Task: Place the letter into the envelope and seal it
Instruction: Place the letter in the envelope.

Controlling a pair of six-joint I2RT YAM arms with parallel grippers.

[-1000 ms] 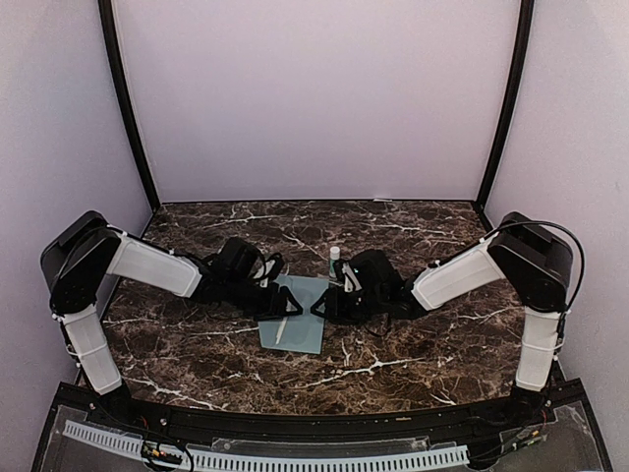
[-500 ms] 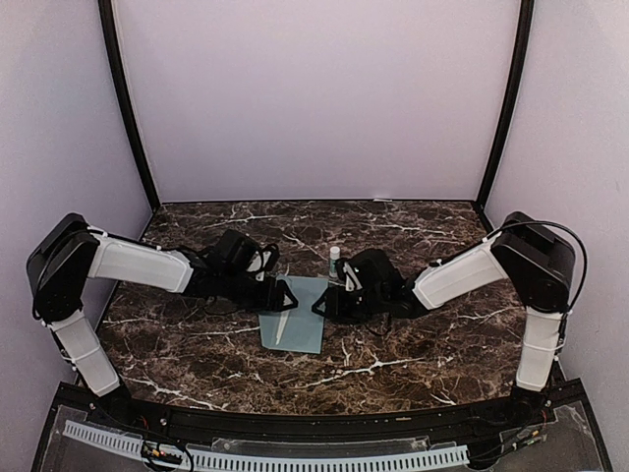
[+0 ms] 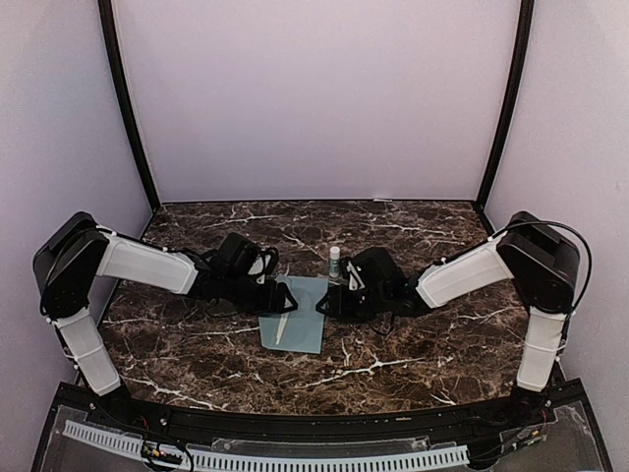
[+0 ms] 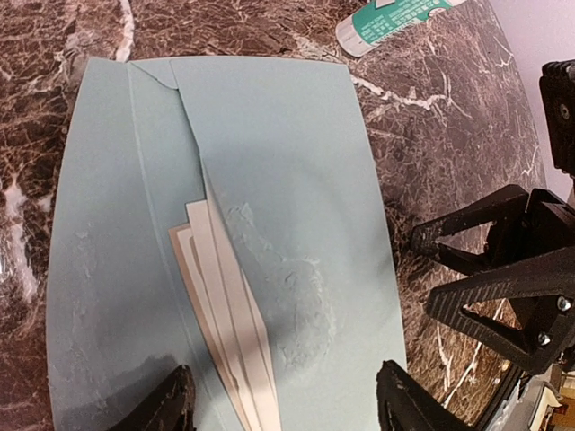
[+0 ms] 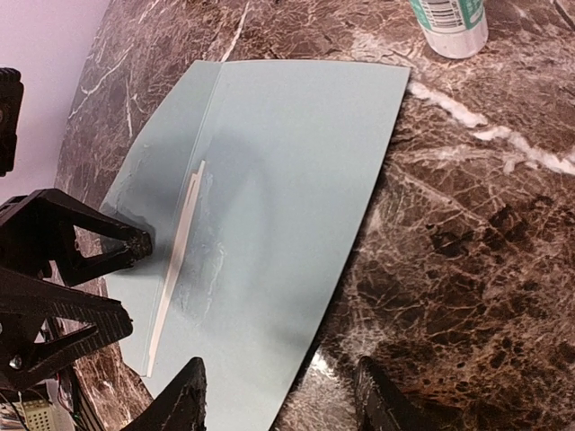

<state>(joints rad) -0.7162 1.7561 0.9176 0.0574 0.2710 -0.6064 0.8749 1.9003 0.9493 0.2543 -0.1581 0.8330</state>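
Observation:
The pale blue envelope (image 3: 293, 317) lies flat on the marble table between my two grippers. Its flap (image 4: 287, 180) is folded over, with smeared patches on the paper. A narrow white strip of the letter (image 4: 225, 310) shows along the flap's edge, also thin and white in the right wrist view (image 5: 175, 260). My left gripper (image 3: 285, 298) (image 4: 286, 409) hovers open over the envelope's left part, holding nothing. My right gripper (image 3: 322, 303) (image 5: 280, 400) is open at the envelope's right edge, one finger over paper, one over marble.
A white-and-green glue stick (image 3: 334, 262) (image 4: 395, 18) (image 5: 449, 22) stands just behind the envelope's far right corner, close to the right gripper. Black frame posts and pale walls close in the back and sides of the table (image 3: 423, 344).
Both grippers' jaws have spread wider. The left arm drew back a little to the left. The envelope and glue stick have stayed put.

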